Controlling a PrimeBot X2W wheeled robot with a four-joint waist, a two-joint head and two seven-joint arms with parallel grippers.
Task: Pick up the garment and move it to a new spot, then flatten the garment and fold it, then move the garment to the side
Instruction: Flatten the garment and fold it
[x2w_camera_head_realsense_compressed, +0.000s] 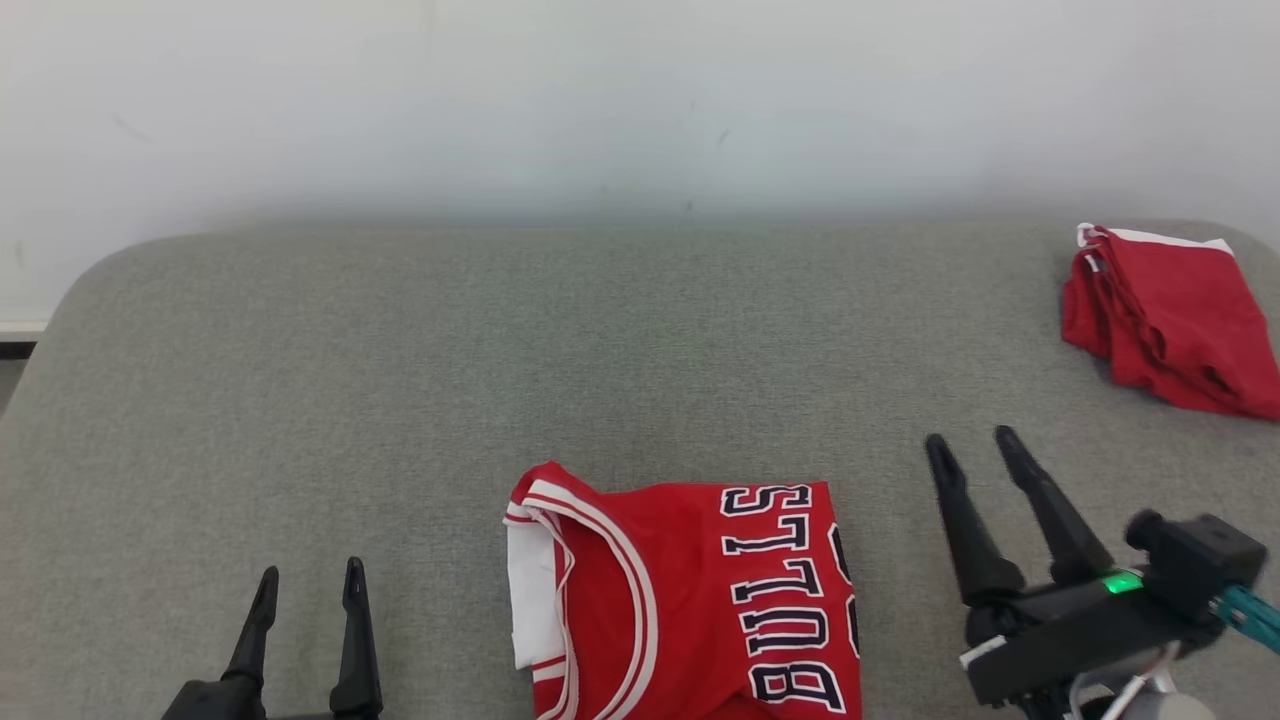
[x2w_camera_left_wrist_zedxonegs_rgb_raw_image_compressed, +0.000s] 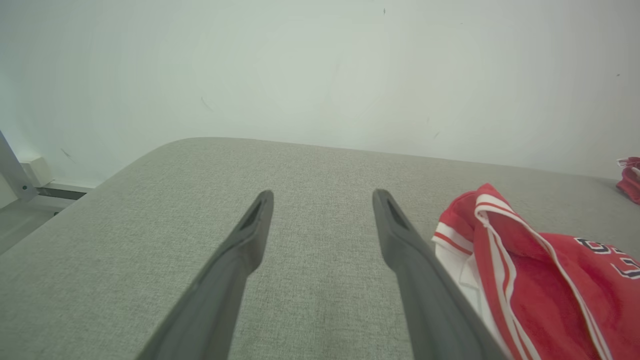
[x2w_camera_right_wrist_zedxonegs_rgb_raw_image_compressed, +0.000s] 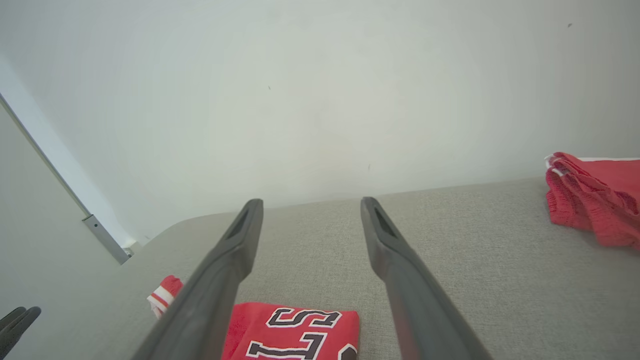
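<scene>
Left gripper (x2w_camera_head_realsense_compressed: 310, 568) low at 7 o'clock in the head view, fingers pointing to 12, spread wide and empty over the grey cushion (x2w_camera_head_realsense_compressed: 400, 380); right gripper (x2w_camera_head_realsense_compressed: 969, 437) at 4 o'clock, fingers tilted toward 11, likewise spread, holding nothing. Folded red jersey (x2w_camera_head_realsense_compressed: 690, 600) lies flat at 6 o'clock between them, touching neither, collar toward the left gripper. A bunched red cloth (x2w_camera_head_realsense_compressed: 1170, 320) sits well apart at 2 o'clock by the cushion's far edge.
</scene>
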